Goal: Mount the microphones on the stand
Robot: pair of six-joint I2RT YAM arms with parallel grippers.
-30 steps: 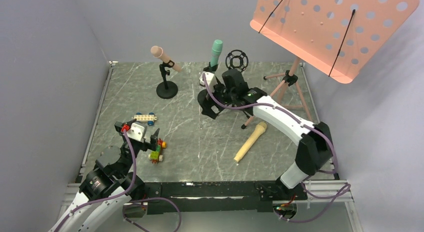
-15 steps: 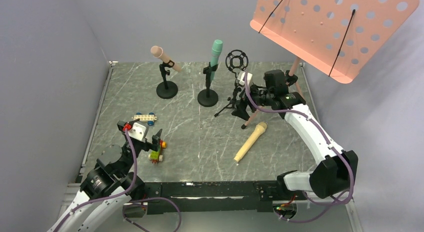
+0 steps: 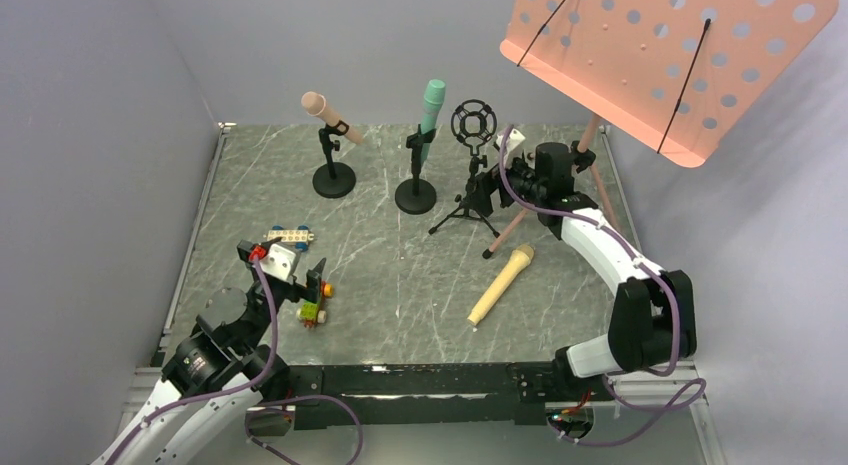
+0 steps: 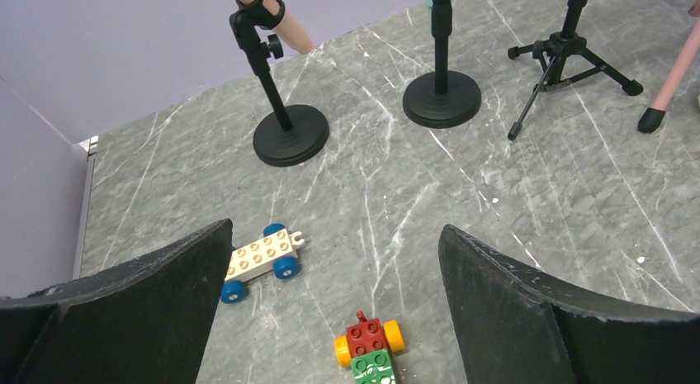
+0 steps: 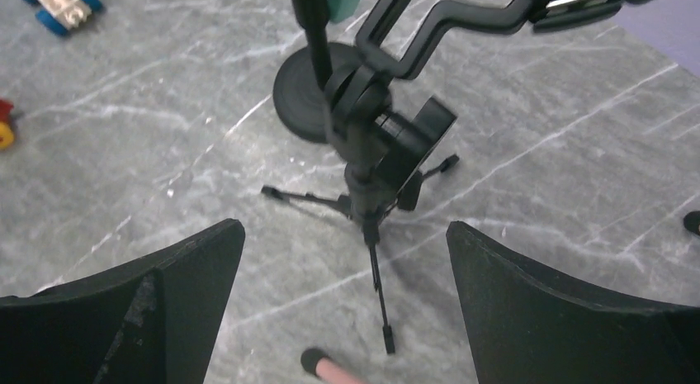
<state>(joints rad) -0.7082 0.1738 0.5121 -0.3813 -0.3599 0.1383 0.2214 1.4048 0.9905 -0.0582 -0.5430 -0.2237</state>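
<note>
Microphones: we note the yellow microphone [image 3: 501, 284] lying flat on the table [image 3: 400, 275], right of centre, unmounted. The teal microphone [image 3: 432, 105] and pink microphone [image 3: 331, 118] sit clipped in round-base stands [image 3: 415, 196] at the rear. On the right gripper [image 5: 344, 229], jaws spread wide, empty, facing the tripod stand [image 5: 363, 165]. The left gripper [image 4: 334, 231]: equally wide, empty, above toy cars [image 4: 262, 258].

The top view looks down from above and behind my bases, over the whole bench [image 3: 400, 275]. My left wrist looks low and forward between my fingers [image 4: 124, 318]. My right wrist hangs close beside the tripod stand [image 5: 363, 177], seen in all three.
</note>
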